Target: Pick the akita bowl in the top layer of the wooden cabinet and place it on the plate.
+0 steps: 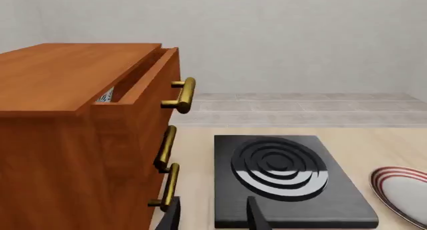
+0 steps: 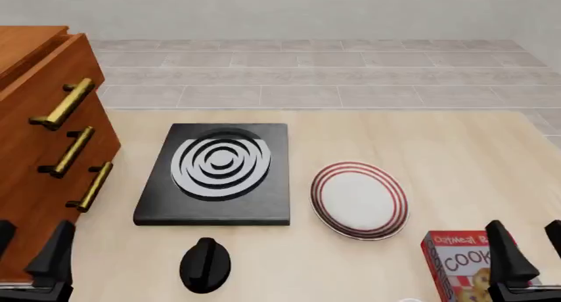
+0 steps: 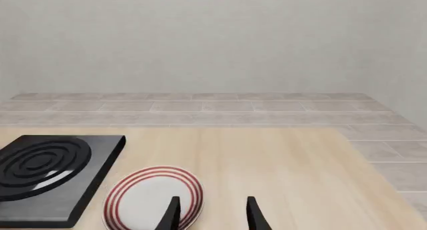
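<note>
since only a speckled sliver of the akita bowl shows inside the ajar top layer of the wooden cabinet at far left, judging: ceramic, rigid, slick, chippable; grab rim. left gripper & right gripper fingers apart, empty. plate near right.

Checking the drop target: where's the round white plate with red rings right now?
In the front view the round white plate with red rings lies flat on the light wooden table, right of centre, just right of the black square stove and apart from the red cookie box.
</note>
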Action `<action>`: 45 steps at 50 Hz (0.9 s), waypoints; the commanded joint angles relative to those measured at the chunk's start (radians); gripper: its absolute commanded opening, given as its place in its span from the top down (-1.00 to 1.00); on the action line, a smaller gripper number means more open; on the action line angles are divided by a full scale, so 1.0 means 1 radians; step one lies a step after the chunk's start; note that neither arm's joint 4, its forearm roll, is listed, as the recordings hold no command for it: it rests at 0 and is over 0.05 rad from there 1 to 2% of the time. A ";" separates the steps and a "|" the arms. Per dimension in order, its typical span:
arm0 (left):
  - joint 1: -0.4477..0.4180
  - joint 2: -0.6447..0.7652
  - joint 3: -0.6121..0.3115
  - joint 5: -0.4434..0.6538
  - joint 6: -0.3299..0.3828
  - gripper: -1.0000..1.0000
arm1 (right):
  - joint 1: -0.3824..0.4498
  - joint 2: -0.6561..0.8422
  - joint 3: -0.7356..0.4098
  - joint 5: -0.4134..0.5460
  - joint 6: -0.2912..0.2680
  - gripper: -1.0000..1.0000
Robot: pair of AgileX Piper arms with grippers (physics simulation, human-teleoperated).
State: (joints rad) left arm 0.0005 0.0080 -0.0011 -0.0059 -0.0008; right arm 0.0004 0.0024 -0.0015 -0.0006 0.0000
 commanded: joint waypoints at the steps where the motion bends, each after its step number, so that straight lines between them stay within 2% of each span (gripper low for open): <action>1: 0.004 0.039 -0.003 -0.030 -0.004 -1.00 | 0.003 0.003 -0.004 0.001 0.000 -1.00; 28: 0.004 0.081 -0.024 -0.058 0.023 -1.00 | 0.010 -0.002 -0.017 0.016 -0.012 -1.00; 39: -0.020 0.118 -0.099 -0.019 0.004 -1.00 | 0.009 -0.002 -0.019 0.019 -0.014 -1.00; 45: -0.023 0.131 -0.143 0.008 0.017 -1.00 | 0.011 -0.001 -0.020 0.021 -0.017 -1.00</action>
State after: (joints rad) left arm -0.0155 0.1115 -0.0867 -0.0257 0.0144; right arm 0.0091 0.0009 -0.0192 0.0172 -0.0145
